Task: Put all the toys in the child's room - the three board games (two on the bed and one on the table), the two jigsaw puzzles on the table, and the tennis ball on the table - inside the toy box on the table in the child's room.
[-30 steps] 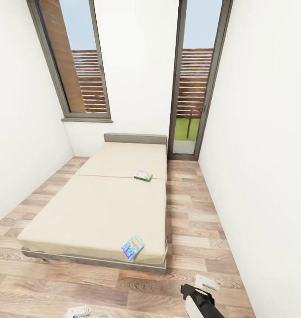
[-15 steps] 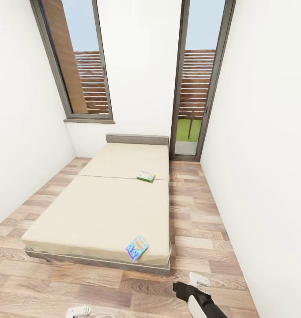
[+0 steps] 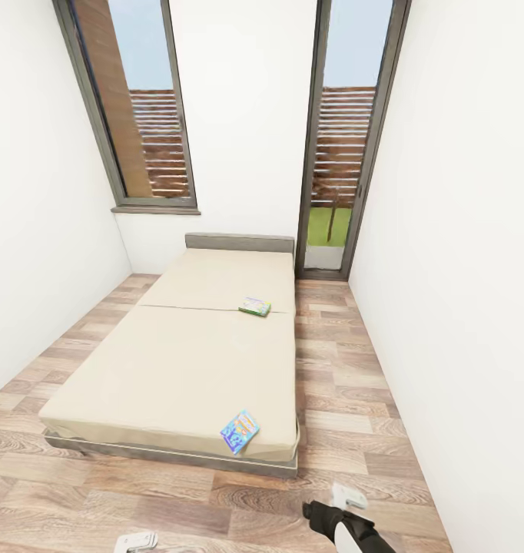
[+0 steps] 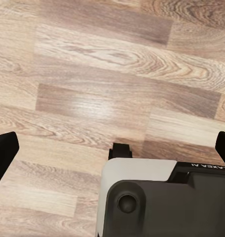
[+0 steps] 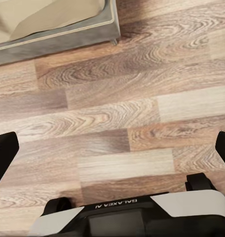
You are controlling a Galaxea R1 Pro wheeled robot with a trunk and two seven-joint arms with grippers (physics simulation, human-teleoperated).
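Head view: the bed (image 3: pixel 177 361) fills the middle of the child's room, a beige mattress on a grey frame, its grey headboard (image 3: pixel 239 243) at 12 o'clock against the white far wall. 2 board games lie flat on the mattress. The blue-and-orange box (image 3: pixel 239 431) sits near the foot corner at about 5 o'clock from the bed's middle, tilted and close to the edge. The green box (image 3: pixel 255 306) lies further up at about 1 o'clock, just beside the seam across the mattress and near the bed's right edge. They are well apart. 2 tall grey-framed windows stand behind: the left window (image 3: pixel 135 115) at 11 o'clock and the right window (image 3: pixel 346 138) at 1 o'clock, with wooden slats outside. Wood-plank floor (image 3: pixel 346 399) runs round the bed. The right jaws (image 3: pixel 346 495) show at 5 o'clock at the end of a black-and-white arm, over the floor just off the bed's foot corner; the left jaws (image 3: pixel 137 541) peek in at 7 o'clock at the lower edge. How far either stands open cannot be told here.

Left wrist view: the left jaws (image 4: pixel 112 153) hang over bare planks, the 2 dark fingertips (image 4: pixel 3 153) set wide apart with nothing between them.

Right wrist view: the right jaws (image 5: pixel 112 153) are likewise spread wide and hold nothing, over planks, with the bed's grey frame corner (image 5: pixel 100 34) and mattress edge ahead.
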